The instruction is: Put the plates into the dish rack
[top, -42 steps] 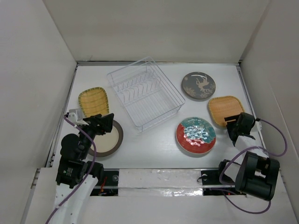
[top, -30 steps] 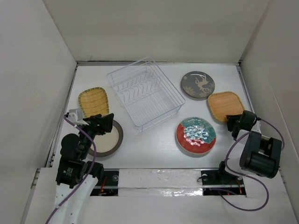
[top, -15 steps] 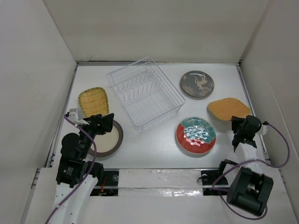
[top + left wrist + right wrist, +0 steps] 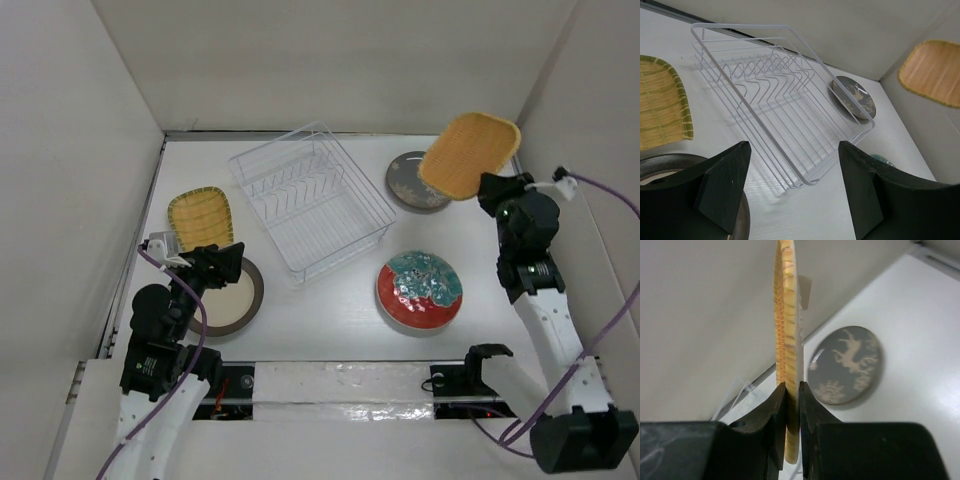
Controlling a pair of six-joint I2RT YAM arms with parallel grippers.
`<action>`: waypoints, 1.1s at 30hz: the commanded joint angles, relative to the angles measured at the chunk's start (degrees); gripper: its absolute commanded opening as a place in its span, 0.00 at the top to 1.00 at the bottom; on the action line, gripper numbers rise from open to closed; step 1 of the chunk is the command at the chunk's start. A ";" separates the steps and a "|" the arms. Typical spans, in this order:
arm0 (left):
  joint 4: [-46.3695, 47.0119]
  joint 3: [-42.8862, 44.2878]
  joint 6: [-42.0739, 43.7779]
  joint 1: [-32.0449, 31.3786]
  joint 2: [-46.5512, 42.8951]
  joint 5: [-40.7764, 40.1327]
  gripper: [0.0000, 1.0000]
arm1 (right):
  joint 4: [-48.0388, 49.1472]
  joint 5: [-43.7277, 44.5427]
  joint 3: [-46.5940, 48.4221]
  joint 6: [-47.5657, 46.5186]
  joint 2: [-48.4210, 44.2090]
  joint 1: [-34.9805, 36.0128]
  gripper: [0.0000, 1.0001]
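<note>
Gripping the orange plate (image 4: 470, 153) with the right gripper (image 4: 490, 188), clenched on the rim at the plate's 5 o'clock edge. Lifted clear of the table (image 4: 330, 320), tilted with the face turned toward the top camera, between 2 and 3 o'clock from the rack (image 4: 315, 205) and overlapping the 3 o'clock side of the grey plate (image 4: 405, 185) in that view. Seen edge-on from the wrist: nipped by a shallow bite, with most of the plate standing free beyond the fingers (image 4: 775, 410).

Judged stiff and hard, probably light, with a finely ribbed face that may lend a little grip. Likely brittle all the same if dropped or knocked against wire. With so little rim in the bite, liable to swing or slip on a quick turn. Best carried slowly, brought fully on edge, and lowered between two prongs (image 4: 765, 80) rather than let fall.

As for the rack: empty, thin-wired, lying askew with its long side running 11 to 5 o'clock. Looks light enough to skid if pushed sideways, so better entered from straight above.

Hovering with the left gripper (image 4: 218, 263), spread wide and holding nothing, over the 12 o'clock rim of the cream plate (image 4: 235, 300), at 7 o'clock from the rack. Cannot tell whether touching it.

Lying flat elsewhere: yellow plate (image 4: 200, 217) at 9 o'clock, red plate (image 4: 420, 290) at 4 o'clock. No edge standing proud on any of these, so probably best taken by the rim, one finger worked underneath.
</note>
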 commanded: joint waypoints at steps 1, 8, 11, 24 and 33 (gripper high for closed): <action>3.07 0.01 0.47 -0.41 1.07 0.47 0.32 | 11.48 -4.20 10.09 -12.69 10.55 8.03 1.00; 2.89 0.01 0.56 -0.41 2.12 0.30 0.32 | 17.01 -4.12 34.75 -33.01 38.05 25.89 1.00; 2.98 -0.08 0.64 -0.41 2.65 0.30 0.32 | 14.57 -5.09 44.44 -39.52 49.40 27.91 1.00; 3.15 -0.08 0.64 -0.41 4.49 -0.23 0.32 | 2.35 -3.50 71.80 -48.23 65.36 28.45 1.00; 2.98 0.01 0.56 -0.41 4.94 -0.58 0.32 | -3.46 -4.29 76.29 -49.03 70.98 27.39 1.00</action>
